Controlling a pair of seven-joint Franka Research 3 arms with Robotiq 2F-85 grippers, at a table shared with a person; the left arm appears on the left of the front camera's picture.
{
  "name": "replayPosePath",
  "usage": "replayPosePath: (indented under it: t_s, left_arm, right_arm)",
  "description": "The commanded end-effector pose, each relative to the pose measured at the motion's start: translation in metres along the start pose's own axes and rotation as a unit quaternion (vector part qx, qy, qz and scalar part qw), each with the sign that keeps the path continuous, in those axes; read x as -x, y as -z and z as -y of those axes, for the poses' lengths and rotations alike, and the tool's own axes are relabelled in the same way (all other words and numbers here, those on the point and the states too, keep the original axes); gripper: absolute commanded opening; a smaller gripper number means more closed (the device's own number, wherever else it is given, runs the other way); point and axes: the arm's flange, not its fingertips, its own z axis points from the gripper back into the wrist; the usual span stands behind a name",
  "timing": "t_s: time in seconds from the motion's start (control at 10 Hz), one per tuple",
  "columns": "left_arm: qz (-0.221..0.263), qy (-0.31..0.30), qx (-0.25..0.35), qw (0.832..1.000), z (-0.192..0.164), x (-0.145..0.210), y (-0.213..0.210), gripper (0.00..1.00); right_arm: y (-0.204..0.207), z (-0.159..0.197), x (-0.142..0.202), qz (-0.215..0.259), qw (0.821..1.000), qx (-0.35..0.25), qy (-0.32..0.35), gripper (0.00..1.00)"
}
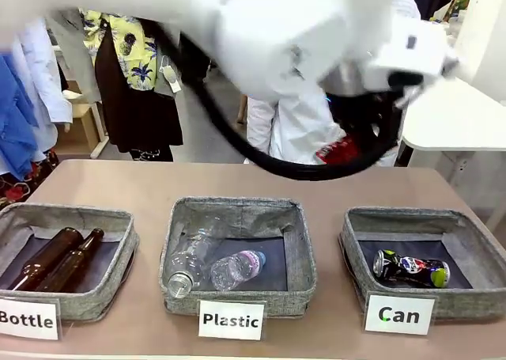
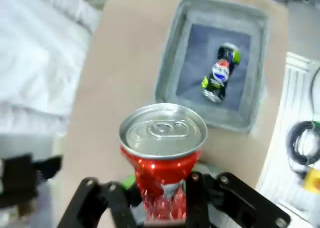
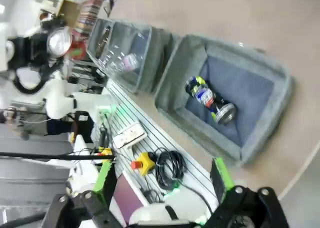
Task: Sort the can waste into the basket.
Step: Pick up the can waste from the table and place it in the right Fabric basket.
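- The left gripper (image 2: pixel 160 200) is clamped on the red can (image 2: pixel 162 158) around its crumpled lower body; the silver top faces the wrist camera and the can sits upright between the fingers.
- In the front view the left arm reaches across to the right side, and the red can (image 1: pixel 340 150) hangs high above the far right part of the table (image 1: pixel 150 190).
- The "Can" basket (image 1: pixel 356 261), signed at its near edge, stands at the near right. It already holds the dark blue-black can (image 1: pixel 411 269), lying on its side toward the near edge of the floor.
- In the left wrist view the basket (image 2: pixel 167 72) lies ahead of the held can, not beneath it. Judgement: the carry is not yet over the opening.
- The right gripper (image 3: pixel 165 188) has its jaws wide apart and holds nothing; it looks down on the same basket (image 3: pixel 172 92).
- To do the step well: bring the red can over the bare floor behind the resting can, lower it within the rim, then release.
- Risk: a release from this height could bounce the dented can off the soft wall.
- The "Plastic" basket (image 1: pixel 304 265) stands just left; keep clear of it.
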Motion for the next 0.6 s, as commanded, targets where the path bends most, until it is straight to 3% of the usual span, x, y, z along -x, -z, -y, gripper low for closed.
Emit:
replayPosePath:
  t_s: [0.0, 0.1, 0.2, 0.3, 0.5]
  left_arm:
    - [0.001, 0.063, 0.03, 0.998, -0.024, -0.078, 0.077, 0.22]
    - [0.021, 0.073, 0.064, 0.995, -0.013, -0.093, 0.104, 0.22]
    - [0.04, 0.07, 0.067, 0.995, -0.002, -0.101, 0.135, 0.22]
    - [0.043, 0.06, 0.109, 0.991, 0.008, -0.1, 0.154, 0.22]
    - [0.004, 0.035, 0.139, 0.99, 0.024, -0.096, 0.182, 0.22]
  right_arm:
    - [-0.003, 0.003, 0.042, 0.032, 0.999, -0.006, -0.032, 1.0]
    - [-0.014, 0.004, 0.067, 0.068, 0.997, -0.004, -0.038, 1.0]
    - [-0.021, 0.006, 0.078, 0.153, 0.986, -0.024, -0.058, 1.0]
    - [-0.016, 0.007, 0.05, 0.04, 0.999, 0.0, -0.016, 1.0]
    - [-0.016, 0.007, 0.05, 0.04, 0.999, 0.0, -0.016, 1.0]
